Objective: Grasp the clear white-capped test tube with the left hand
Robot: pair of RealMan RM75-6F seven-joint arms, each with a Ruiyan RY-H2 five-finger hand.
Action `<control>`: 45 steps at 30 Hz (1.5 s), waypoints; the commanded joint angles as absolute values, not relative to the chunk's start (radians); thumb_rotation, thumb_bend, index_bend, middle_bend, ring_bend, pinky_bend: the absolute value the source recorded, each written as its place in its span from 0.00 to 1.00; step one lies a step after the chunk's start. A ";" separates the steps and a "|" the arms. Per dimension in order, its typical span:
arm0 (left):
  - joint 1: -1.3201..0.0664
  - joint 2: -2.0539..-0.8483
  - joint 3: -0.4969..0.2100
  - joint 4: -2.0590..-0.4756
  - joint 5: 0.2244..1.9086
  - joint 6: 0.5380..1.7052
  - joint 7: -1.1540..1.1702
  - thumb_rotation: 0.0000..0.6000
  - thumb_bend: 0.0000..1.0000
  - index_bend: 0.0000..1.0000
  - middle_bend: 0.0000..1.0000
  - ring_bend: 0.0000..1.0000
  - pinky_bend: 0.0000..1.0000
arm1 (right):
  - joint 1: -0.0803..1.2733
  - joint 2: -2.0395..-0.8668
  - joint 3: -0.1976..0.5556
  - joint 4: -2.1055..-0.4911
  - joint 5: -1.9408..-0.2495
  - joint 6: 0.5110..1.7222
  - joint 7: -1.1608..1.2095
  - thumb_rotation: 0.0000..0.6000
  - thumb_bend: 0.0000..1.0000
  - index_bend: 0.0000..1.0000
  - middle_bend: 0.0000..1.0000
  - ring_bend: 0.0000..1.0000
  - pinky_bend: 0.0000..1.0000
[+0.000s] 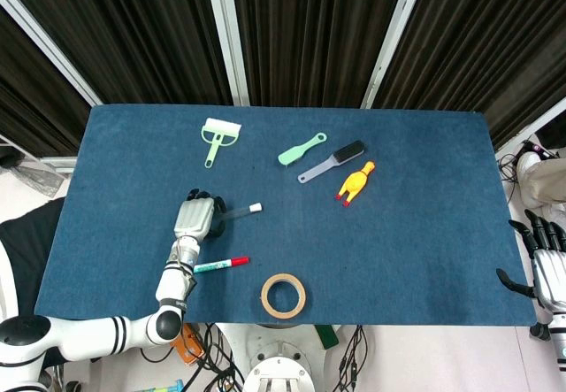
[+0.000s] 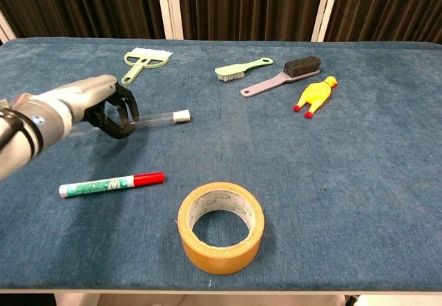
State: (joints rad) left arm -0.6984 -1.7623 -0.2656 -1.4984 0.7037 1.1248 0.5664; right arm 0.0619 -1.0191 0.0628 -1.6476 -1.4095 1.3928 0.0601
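Observation:
The clear test tube (image 2: 162,118) with a white cap (image 2: 182,116) lies left of the table's middle, its cap pointing right. My left hand (image 2: 97,106) has its dark fingers (image 2: 123,116) curled around the tube's left part, hiding that end. From the head view, the left hand (image 1: 196,218) covers the left part of the tube (image 1: 239,211), and the capped end sticks out. My right hand (image 1: 548,272) hangs off the table's right edge with fingers apart and holds nothing.
A green-and-red marker (image 2: 110,184) lies just in front of the left hand. A roll of tan tape (image 2: 221,226) sits near the front edge. Further back are a green scraper (image 2: 146,60), a green brush (image 2: 240,68), a black brush (image 2: 283,74) and a yellow rubber chicken (image 2: 315,95).

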 commanded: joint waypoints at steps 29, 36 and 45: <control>-0.623 -1.385 -0.366 -1.779 0.838 0.853 0.079 1.00 0.43 0.50 0.52 0.18 0.08 | 0.062 -1.015 0.062 -1.654 -1.401 1.386 0.057 1.00 0.36 0.21 0.01 0.00 0.00; -0.606 -1.221 -0.431 -1.850 0.890 0.801 -0.048 1.00 0.43 0.50 0.52 0.18 0.09 | 0.062 -1.014 0.062 -1.656 -1.400 1.386 0.055 1.00 0.36 0.21 0.01 0.00 0.00; -0.581 -1.074 -0.461 -1.902 0.895 0.801 -0.143 1.00 0.43 0.50 0.52 0.18 0.08 | 0.060 -1.012 0.064 -1.659 -1.393 1.385 0.061 1.00 0.36 0.21 0.01 0.00 0.00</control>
